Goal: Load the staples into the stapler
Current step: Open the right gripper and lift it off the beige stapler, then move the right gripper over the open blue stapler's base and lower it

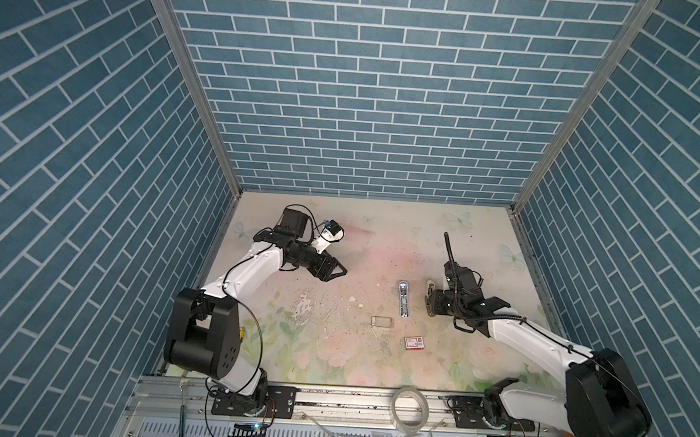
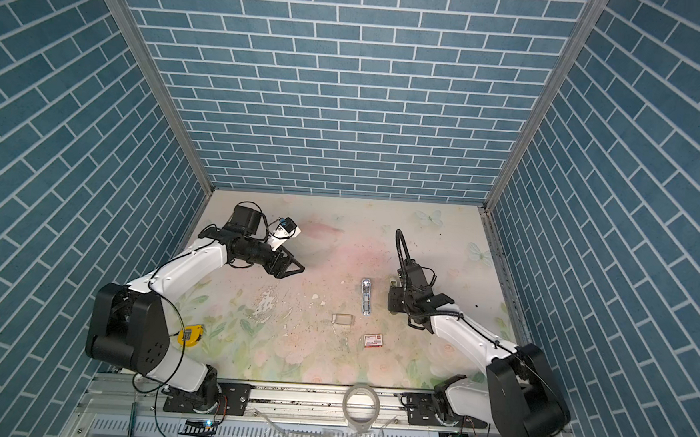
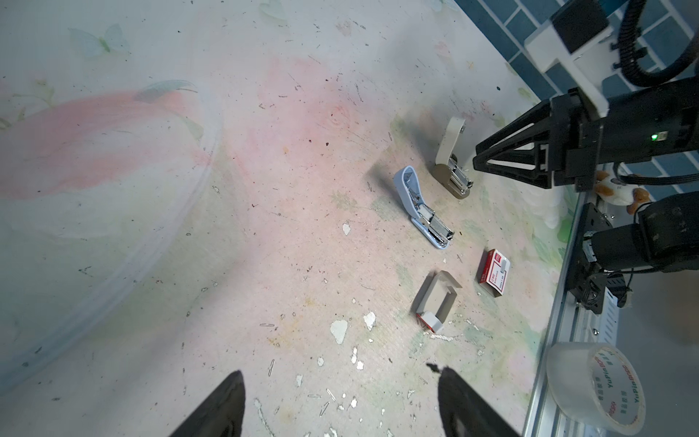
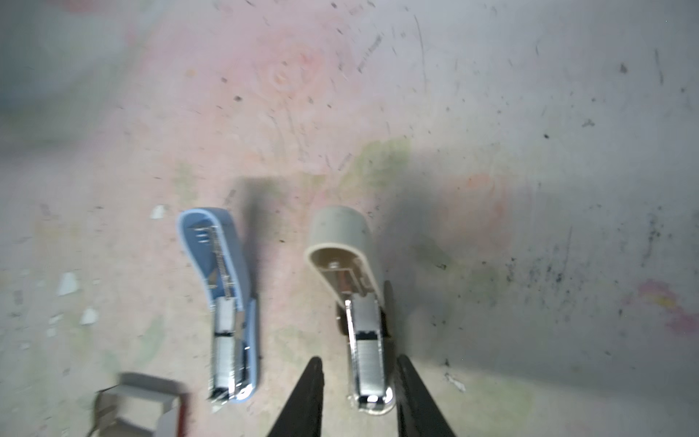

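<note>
Across the counter (image 1: pixel 338 244) in a top view, left fingers (image 1: pixel 338 263) hang spread, empty, well apart from the blue stapler (image 1: pixel 403 300). Left wrist view: a red-white box (image 3: pixel 493 276) and torn sleeve (image 3: pixel 431 321) lie nearby. Right wrist view: right fingers (image 4: pixel 307 401) straddle the beige stapler (image 4: pixel 340 234), apparently not pinching; staples (image 4: pixel 368 359) sit in its tray, light brittle strips, best held by long sides.

Two staplers are present: a blue stapler (image 3: pixel 423 212) and a beige stapler (image 3: pixel 452 166). There are also one red-and-white box (image 3: pixel 493 272), one open cardboard sleeve (image 3: pixel 437 299), one clear tape roll (image 3: pixel 594 386) and one yellow tape measure (image 2: pixel 190 334).
</note>
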